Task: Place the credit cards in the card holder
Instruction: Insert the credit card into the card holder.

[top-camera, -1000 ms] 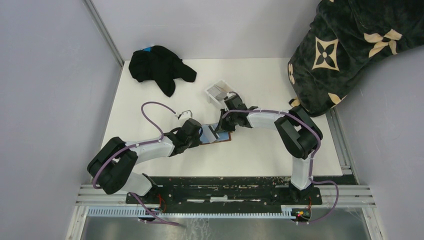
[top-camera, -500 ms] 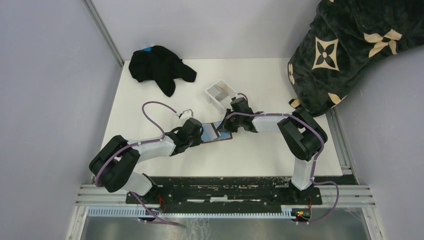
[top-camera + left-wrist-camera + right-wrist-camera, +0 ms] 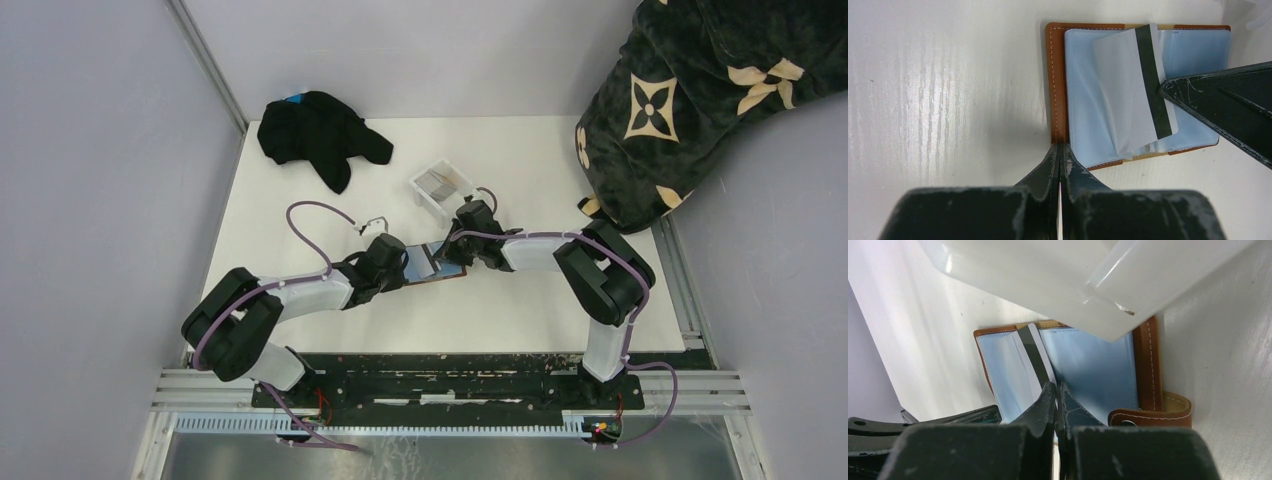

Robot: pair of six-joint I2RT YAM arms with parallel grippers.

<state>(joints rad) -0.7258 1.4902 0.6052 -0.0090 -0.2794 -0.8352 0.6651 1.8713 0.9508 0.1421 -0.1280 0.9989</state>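
The card holder [image 3: 418, 272] lies open on the table, a brown leather wallet with light blue inner pockets [image 3: 1088, 120]. A greyish credit card [image 3: 1128, 95] with a black stripe lies slanted over the pockets, its lower end tucked under a clear pocket. My right gripper [image 3: 1055, 388] is shut on this card [image 3: 1034, 356] at its stripe edge. My left gripper [image 3: 1060, 148] is shut, its tips pressing on the wallet's brown side edge [image 3: 1057, 90]. The snap tab [image 3: 1154, 414] shows in the right wrist view. More cards [image 3: 436, 180] sit in the tray.
A clear plastic tray [image 3: 447, 192] stands just behind the wallet and hangs over it in the right wrist view [image 3: 1048, 280]. A black cloth [image 3: 318, 135] lies at the back left. A dark patterned blanket [image 3: 690, 90] is at the back right.
My right gripper has shifted slightly left and nearer, but the card has hardly moved over the wallet's pockets. My left gripper has stayed on the wallet's edge.
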